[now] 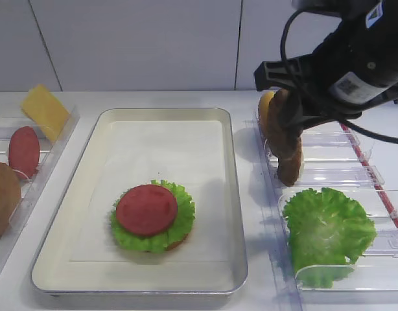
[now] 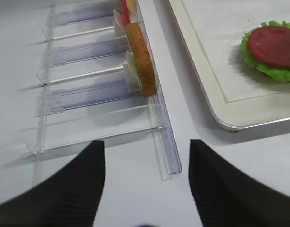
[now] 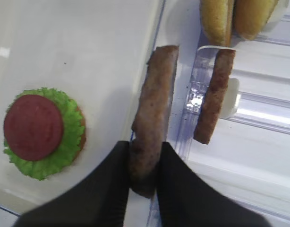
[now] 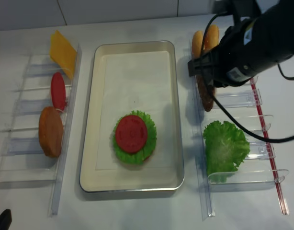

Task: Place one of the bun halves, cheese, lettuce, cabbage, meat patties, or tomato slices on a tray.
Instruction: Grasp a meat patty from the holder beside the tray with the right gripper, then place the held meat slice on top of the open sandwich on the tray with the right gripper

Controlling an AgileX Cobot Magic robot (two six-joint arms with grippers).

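Meat patty (image 3: 152, 123) is pinched on edge between my right claw's (image 3: 144, 163) two black fingers (image 3: 117, 163), jaws closed tight on its lower end, patty standing upright and reaching away from the claw. It sits just over the gap between the tray's (image 1: 234, 194) right rim and the clear right-side holder (image 1: 328, 172). Second patty (image 3: 214, 97) stands on edge in its holder slot just beside, not touching mine. Two bun halves (image 3: 239, 16) upright in the slot beyond it.

My right arm (image 4: 252, 43) comes in from the right rear, wrist bent down over the holder's back slots. Lettuce leaf (image 1: 327, 230) lies in the near slot, apart from the claw.

On the tray: stack of bun base, lettuce (image 1: 179, 223) and tomato slice (image 1: 147, 208), near the front, about midway across. White paper behind and right of the stack is bare; tray's right rim lies between patty and stack.

Left holder (image 2: 102, 90): cheese (image 1: 45, 111), tomato slice (image 1: 24, 151), bun half (image 1: 3, 197) on edge. My left claw (image 2: 146, 175) hangs part open, nothing in it, near the holder's front end
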